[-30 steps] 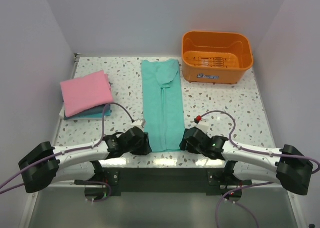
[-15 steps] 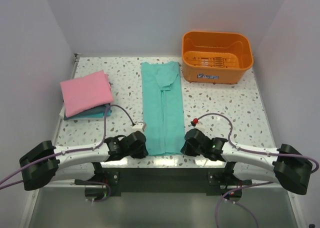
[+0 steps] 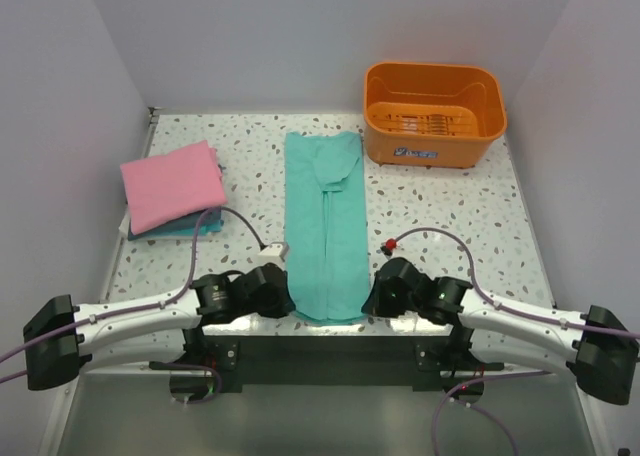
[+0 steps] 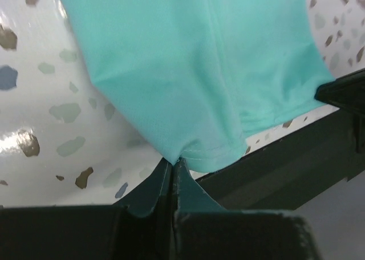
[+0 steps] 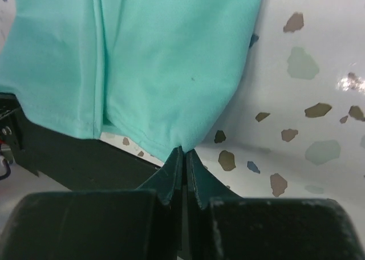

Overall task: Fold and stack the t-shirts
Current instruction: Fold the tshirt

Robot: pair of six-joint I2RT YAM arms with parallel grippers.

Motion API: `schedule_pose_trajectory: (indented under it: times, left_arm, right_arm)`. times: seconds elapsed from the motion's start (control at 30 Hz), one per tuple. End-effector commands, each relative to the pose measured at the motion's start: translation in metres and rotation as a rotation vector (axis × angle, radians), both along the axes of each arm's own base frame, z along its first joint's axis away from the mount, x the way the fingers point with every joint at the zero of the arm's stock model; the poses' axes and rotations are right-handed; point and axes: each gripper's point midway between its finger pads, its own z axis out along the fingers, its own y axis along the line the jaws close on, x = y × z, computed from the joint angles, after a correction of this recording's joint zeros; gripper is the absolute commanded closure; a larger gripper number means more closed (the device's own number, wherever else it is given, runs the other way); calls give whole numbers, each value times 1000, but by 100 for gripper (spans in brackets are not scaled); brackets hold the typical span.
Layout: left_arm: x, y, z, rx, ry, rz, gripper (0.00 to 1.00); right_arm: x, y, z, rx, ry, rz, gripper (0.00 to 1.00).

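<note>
A teal-green t-shirt [image 3: 325, 221] lies as a long narrow strip down the middle of the table, sleeves folded in. My left gripper [image 3: 283, 294] is shut on its near left hem corner [image 4: 188, 149]. My right gripper [image 3: 372, 296] is shut on the near right hem corner [image 5: 174, 140]. Both corners are lifted slightly at the table's front edge. At the left, a folded pink t-shirt [image 3: 172, 184] rests on a folded darker blue-teal t-shirt [image 3: 190, 226].
An orange plastic basket [image 3: 433, 111] stands at the back right. The speckled table [image 3: 450, 211] ends in a dark front edge [image 4: 274, 169] just below the held hem. White walls close in the left, right and back.
Both grippers closed on the shirt's near hem corners and drew back toward the front edge. The hem now reaches the table's edge, pulled nearer.
</note>
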Motion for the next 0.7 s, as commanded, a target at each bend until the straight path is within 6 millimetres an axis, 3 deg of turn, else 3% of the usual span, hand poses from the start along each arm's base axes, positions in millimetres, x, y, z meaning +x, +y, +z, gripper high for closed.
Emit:
schedule_pose_trajectory:
  times: [0.0,0.17,0.2,0.27,0.33,0.37,0.43,0.67]
  left_arm:
    - [38,-8,36,14,-144,88,100]
    - [87,-17,58,17,-284,128,100]
    - [105,-10,55,36,-286,171,100]
    - [127,-16,64,22,-327,171,100]
    - [149,-10,72,45,-370,203,100]
    - [159,-14,84,34,-395,214,100]
    - [176,-12,82,48,-395,226,100]
    - [241,-12,89,52,-429,284,100]
  right_arm:
    - [42,10,42,-38,-151,-39,100]
    - [98,9,72,-45,-274,-113,100]
    - [110,11,83,-41,-305,-133,100]
    - [133,11,92,-50,-336,-157,100]
    - [154,9,90,-65,-345,-177,100]
    - [164,12,99,-51,-358,-184,100]
    - [185,9,93,-76,-351,-208,100]
    - [246,10,115,-116,-406,-245,100]
